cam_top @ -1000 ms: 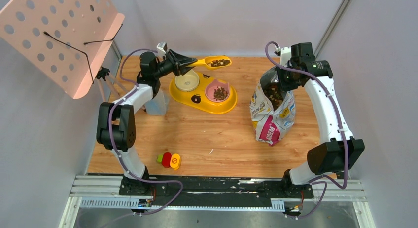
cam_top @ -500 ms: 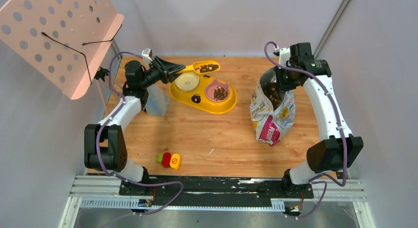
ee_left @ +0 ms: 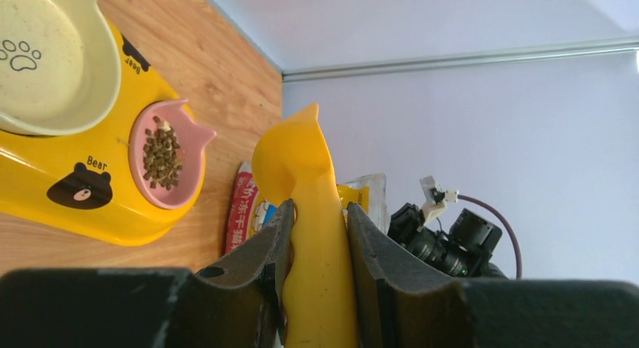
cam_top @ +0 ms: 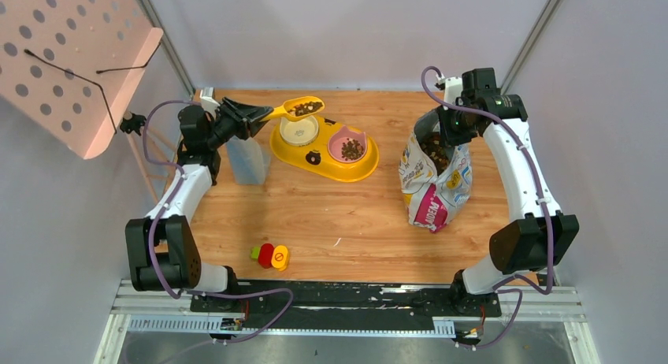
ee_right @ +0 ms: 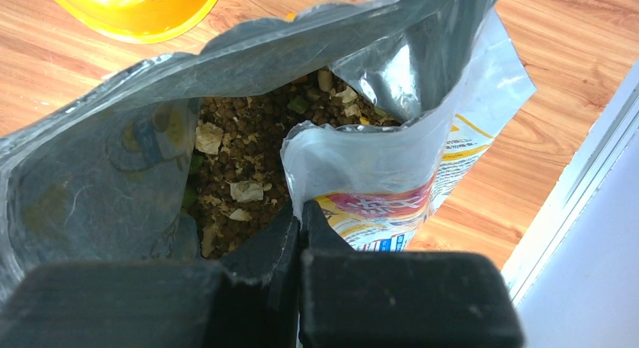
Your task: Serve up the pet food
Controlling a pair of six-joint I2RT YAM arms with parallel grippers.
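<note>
1. The left gripper (ee_left: 318,212) has its black fingers pinching the smooth, flat handle of the yellow plastic scoop (cam_top: 295,108), which is held about level.
2. Pet food (cam_top: 308,107), small dark brown pellets, fills the scoop's cup. More lies in the pink bowl (cam_top: 350,148) and loose inside the bag (cam_top: 435,183).
3. The feeder (cam_top: 319,164) is a glossy yellow moulded tray with a bear print, sitting on the wood-grain table (cam_top: 331,218). It holds a round cream bowl (cam_top: 299,131) beside the eared pink bowl.
4. The right gripper (ee_right: 300,212) has its fingers pressed together on the crinkled foil rim of the bag. The bag stands upright with its mouth open, showing a silver lining.
</note>
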